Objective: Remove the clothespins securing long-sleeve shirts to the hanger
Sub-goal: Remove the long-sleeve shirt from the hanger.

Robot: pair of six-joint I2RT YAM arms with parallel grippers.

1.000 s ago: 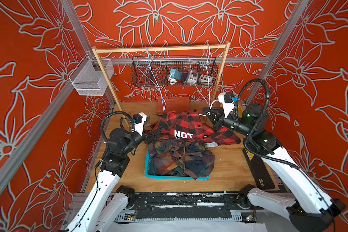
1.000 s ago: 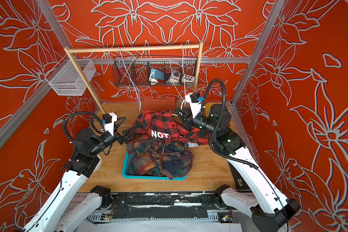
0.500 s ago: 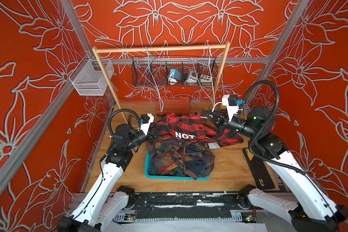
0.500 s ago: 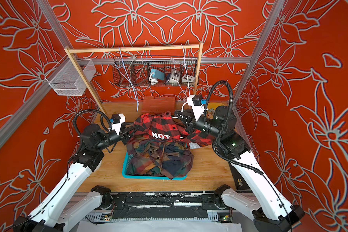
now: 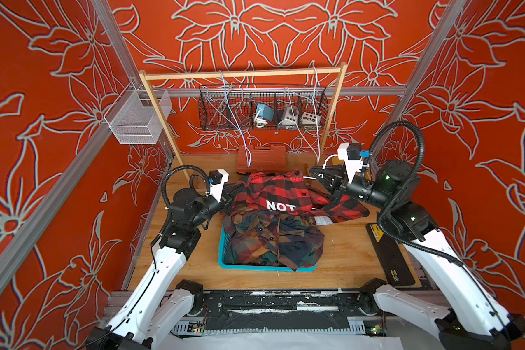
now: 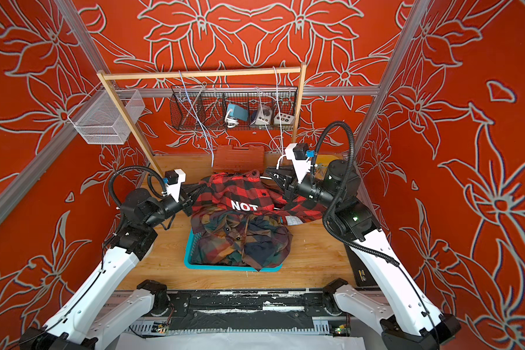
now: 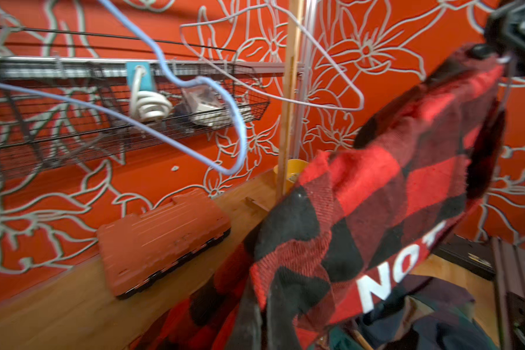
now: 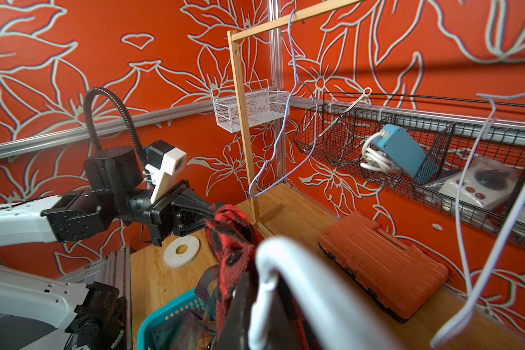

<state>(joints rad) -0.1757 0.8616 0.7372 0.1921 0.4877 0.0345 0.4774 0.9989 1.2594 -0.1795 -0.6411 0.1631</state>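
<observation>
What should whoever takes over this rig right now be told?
Left claw: shut on the edge of the red shirt.
Right claw: shut, apparently on the white hanger carrying that shirt.
The red shirt is held up between the claws; the dark plaid shirts lie in the blue basket.
Clothespins: none visible.
Left: check the red shirt for pins and free it from its hanger.

Red floral walls [image 5: 270, 36], pale wooden floor [image 5: 346, 257]; aluminium frame rails [image 5: 370, 90]
</observation>
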